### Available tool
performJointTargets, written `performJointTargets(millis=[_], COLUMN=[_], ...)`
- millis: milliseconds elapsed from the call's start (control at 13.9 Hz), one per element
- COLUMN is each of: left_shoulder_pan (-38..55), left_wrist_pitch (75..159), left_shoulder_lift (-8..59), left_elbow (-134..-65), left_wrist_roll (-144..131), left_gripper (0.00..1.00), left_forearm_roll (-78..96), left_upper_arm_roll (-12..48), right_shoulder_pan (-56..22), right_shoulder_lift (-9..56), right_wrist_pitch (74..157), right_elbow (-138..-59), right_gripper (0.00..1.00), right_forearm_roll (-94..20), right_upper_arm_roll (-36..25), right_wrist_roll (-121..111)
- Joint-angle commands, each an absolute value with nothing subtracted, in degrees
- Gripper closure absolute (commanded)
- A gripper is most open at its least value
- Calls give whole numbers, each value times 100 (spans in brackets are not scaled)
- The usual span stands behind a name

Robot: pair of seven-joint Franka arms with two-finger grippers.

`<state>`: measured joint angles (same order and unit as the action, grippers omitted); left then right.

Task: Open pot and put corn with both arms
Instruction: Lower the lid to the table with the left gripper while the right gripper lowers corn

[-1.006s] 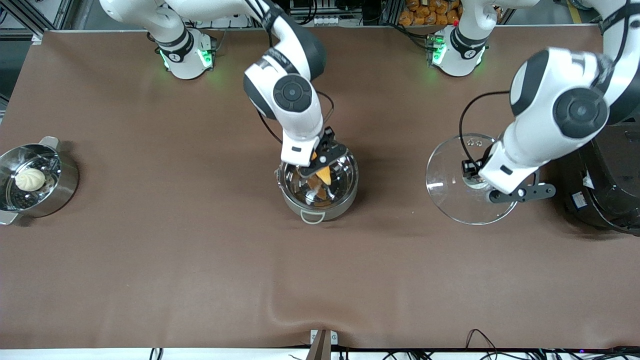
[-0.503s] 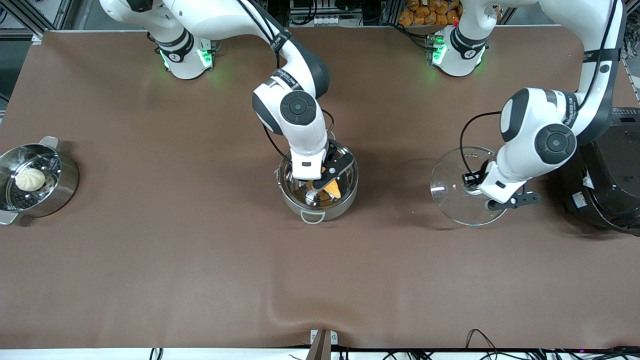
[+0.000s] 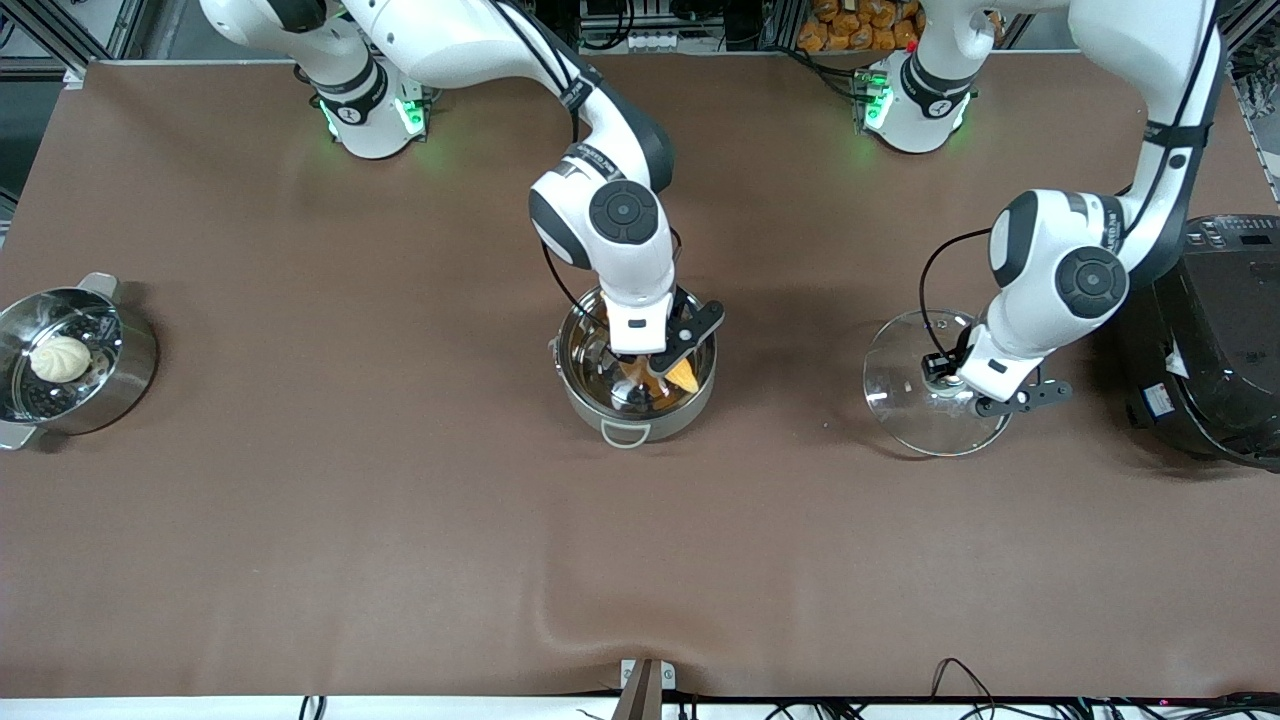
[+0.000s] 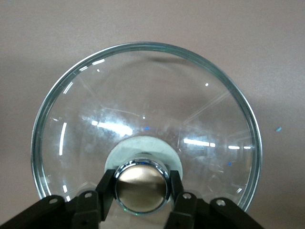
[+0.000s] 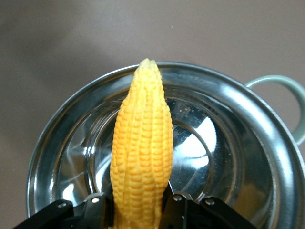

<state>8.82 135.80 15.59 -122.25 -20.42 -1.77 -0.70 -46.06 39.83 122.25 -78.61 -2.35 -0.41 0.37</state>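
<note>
At frame centre, our right gripper point(image 3: 668, 368) clamps the stiff, light corn point(image 5: 142, 152) by its thick end over the pot point(image 3: 636, 366). Our left gripper point(image 4: 141, 191) pinches the fragile glass lid point(image 4: 143, 119) by its knob.

- No text, brand, number or sign can be read with certainty in any view.
- The white jointed right arm point(image 3: 600, 160) and the white jointed left arm point(image 3: 1115, 235) each carry a line of small grey lettering near the wrist, too small to read.
- The big black rice cooker point(image 3: 1205, 350) bears a small white label, its print illegible.
</note>
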Motion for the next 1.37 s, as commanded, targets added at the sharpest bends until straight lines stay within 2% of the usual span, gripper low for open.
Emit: performJointTargets(millis=[0, 72, 359, 503, 575, 647, 719, 862, 934, 1006, 1078, 1293], left_shoulder_pan=[809, 809, 817, 879, 888, 896, 896, 905, 914, 914, 914, 888], left_wrist_pitch=[13860, 14000, 14457, 14606, 14686, 14782, 14818, 14827, 14810, 14801, 14801, 14757], left_shoulder_lift=[1564, 1591, 1801, 1915, 1977, 2012, 2030, 2065, 2065, 2074, 2066, 1769], left_elbow=[-12287, -12322, -12454, -12454, -12463, -12463, -12472, -12463, -12463, -12463, -12454, -12401], left_wrist_roll=[-2162, -2188, -2267, -2329, -2364, -2408, -2443, -2452, -2443, -2443, -2452, -2758], left_gripper=[100, 100, 100, 100, 100, 100, 100, 100, 78, 32, 0, 0], left_forearm_roll=[-176, -176, -176, -176, -176, -176, -176, -176, -176, -176, -176, -176], left_upper_arm_roll=[9, 9, 9, 9, 17, 18, 26, 26, 26, 26, 26, 140], right_shoulder_pan=[-4649, -4649, -4658, -4667, -4667, -4667, -4667, -4667, -4667, -4658, -4650, -4588], right_shoulder_lift=[4069, 4061, 4061, 4052, 4052, 4052, 4043, 4043, 4043, 4034, 4025, 3982], right_wrist_pitch=[12234, 12234, 12234, 12234, 12234, 12234, 12234, 12234, 12226, 12217, 12191, 12164], right_elbow=[-7769, -7848, -7936, -7989, -7989, -7989, -7989, -7989, -7989, -7989, -7989, -7989], right_gripper=[74, 71, 69, 63, 46, 8, 0, 0, 0, 0, 0, 0], right_forearm_roll=[-79, -70, 53, 96, 114, 114, 114, 114, 114, 114, 114, 105], right_upper_arm_roll=[-70, -70, -70, -70, -70, -70, -70, -70, -70, -70, -70, -70], right_wrist_roll=[9, 9, 0, 0, 9, 9, 9, 9, 9, 9, 9, 26])
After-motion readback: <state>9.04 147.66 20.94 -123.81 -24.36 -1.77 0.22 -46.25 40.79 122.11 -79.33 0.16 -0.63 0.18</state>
